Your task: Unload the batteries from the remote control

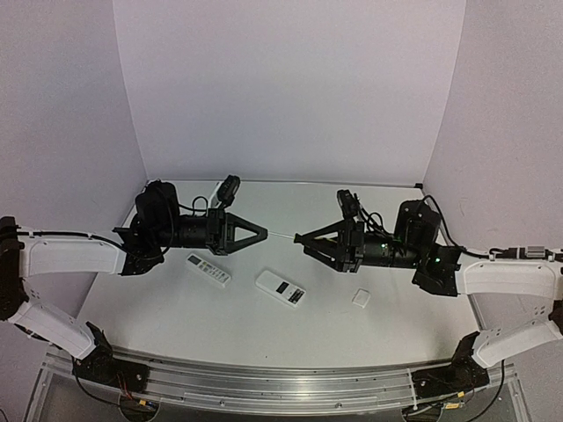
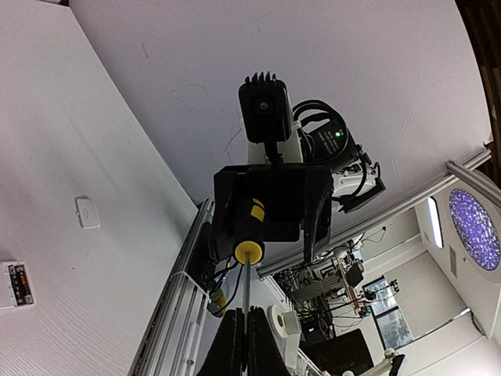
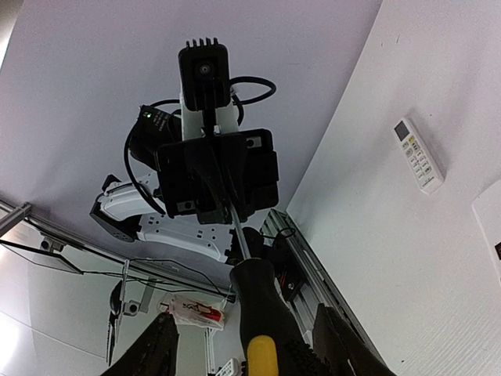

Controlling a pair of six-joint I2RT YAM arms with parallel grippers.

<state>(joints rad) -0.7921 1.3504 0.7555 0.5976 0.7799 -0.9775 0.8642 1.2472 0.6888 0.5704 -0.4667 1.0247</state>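
Observation:
A white remote control [image 1: 281, 288] lies near the table's middle with its back compartment open. Small dark batteries [image 2: 21, 282] show inside it in the left wrist view. Its flat white cover [image 1: 361, 299] lies apart to the right. My left gripper [image 1: 264, 233] is raised and shut on the metal shaft of a black-and-yellow screwdriver [image 2: 247, 286]. My right gripper [image 1: 297, 236] faces it, its jaws apart on either side of the screwdriver handle [image 3: 270, 329]. Both grippers hang above the table, away from the remote.
A second white remote [image 1: 208, 270], buttons up, lies left of the open one and also shows in the right wrist view [image 3: 419, 155]. White walls close the back and sides. A metal rail [image 1: 264, 387] runs along the near edge.

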